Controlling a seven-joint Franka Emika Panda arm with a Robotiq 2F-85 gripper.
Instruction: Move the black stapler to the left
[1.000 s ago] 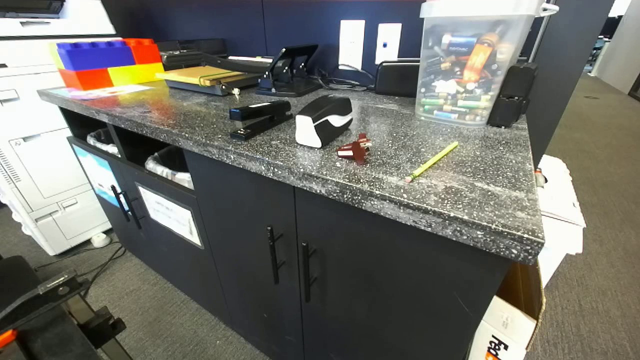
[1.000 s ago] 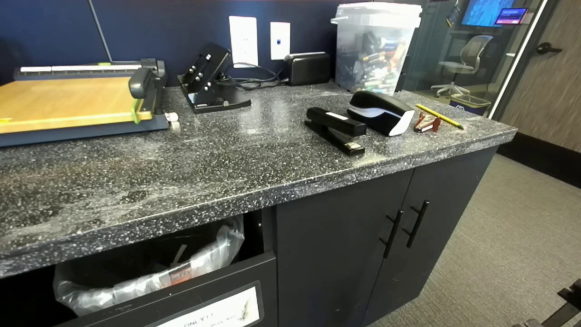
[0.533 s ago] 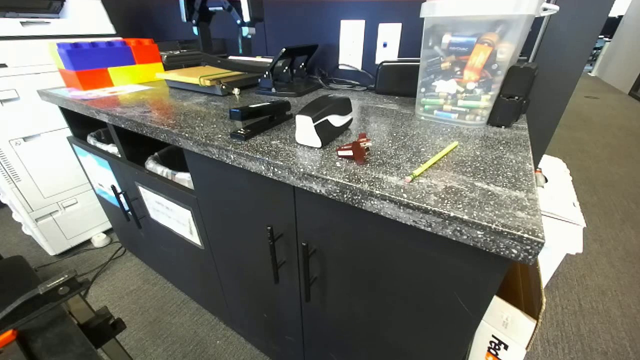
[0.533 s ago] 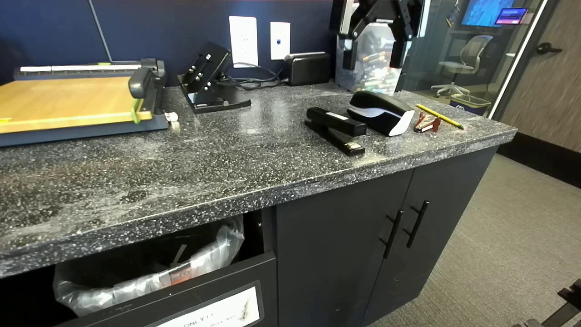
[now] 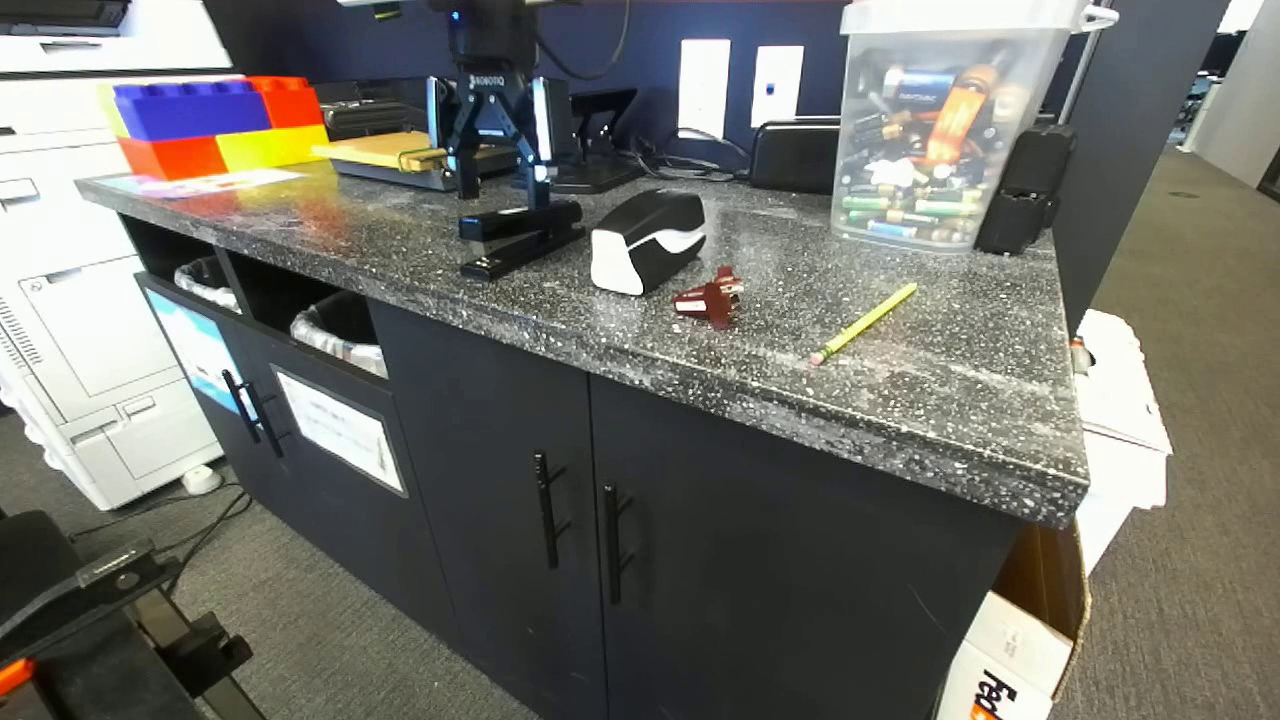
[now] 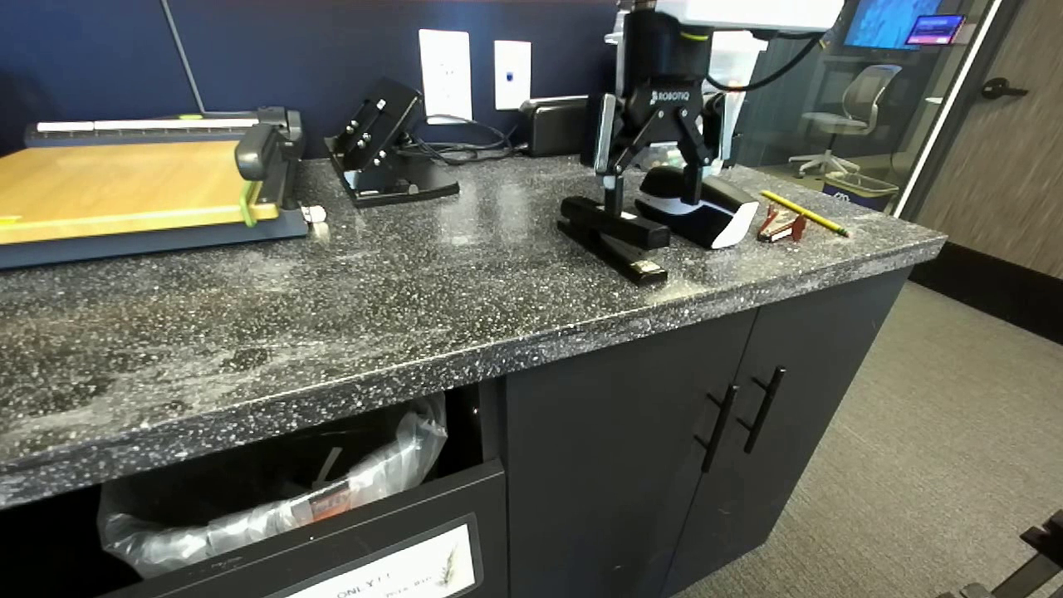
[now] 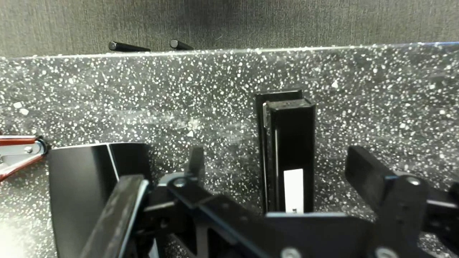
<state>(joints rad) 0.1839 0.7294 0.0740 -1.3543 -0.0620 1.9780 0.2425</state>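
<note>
Stapler (image 7: 292, 148) below, between your wide-apart fingers (image 7: 363, 168) (nothing held), long axis pointing at front edge of countertop (image 7: 179, 86).

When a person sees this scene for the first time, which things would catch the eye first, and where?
Probably the blue, red and yellow toy bricks at the left end of the counter, in an exterior view. The clear bin of batteries near its right end might come next. The open tool also stands out, the black stapler seen between its fingers in the wrist view.
</note>
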